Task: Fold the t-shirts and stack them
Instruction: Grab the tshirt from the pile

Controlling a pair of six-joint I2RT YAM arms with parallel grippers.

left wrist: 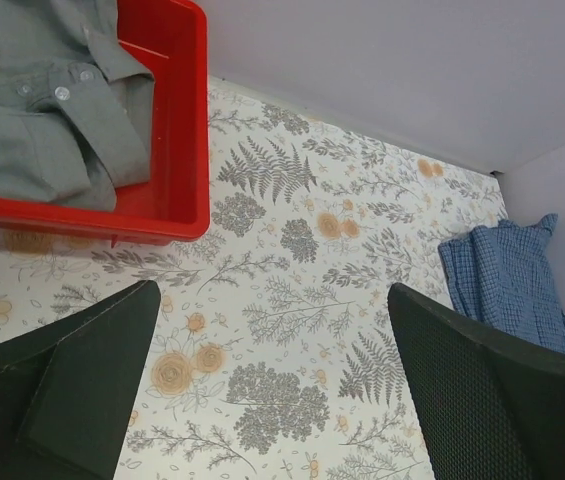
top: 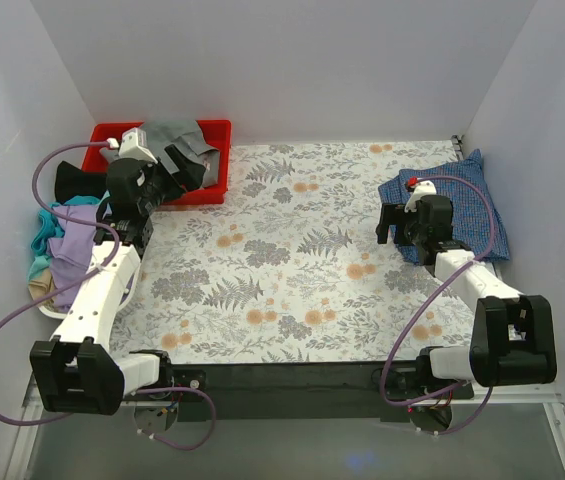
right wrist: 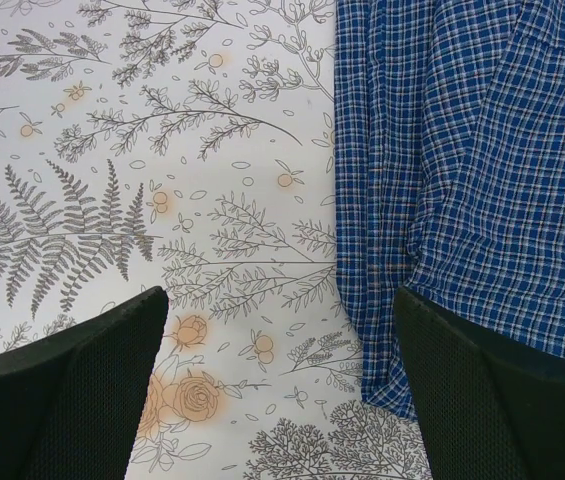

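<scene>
A blue checked t-shirt (top: 467, 195) lies spread at the table's right edge; it also shows in the left wrist view (left wrist: 507, 285) and the right wrist view (right wrist: 462, 150). My right gripper (top: 399, 228) is open and empty over the shirt's left edge; in its wrist view the gripper (right wrist: 280, 295) straddles that edge. A heap at the left holds a lavender shirt (top: 74, 250), a teal one (top: 42, 235), a black one (top: 74, 182) and a tan one (top: 40, 288). My left gripper (top: 174, 178) is open and empty above the floral cover (left wrist: 272, 290).
A red bin (top: 217, 165) stands at the back left with a grey buttoned shirt (top: 177, 138) in it; both show in the left wrist view, the bin (left wrist: 184, 120) and the shirt (left wrist: 32, 110). White walls close in three sides. The floral cover (top: 292, 260) spans the middle.
</scene>
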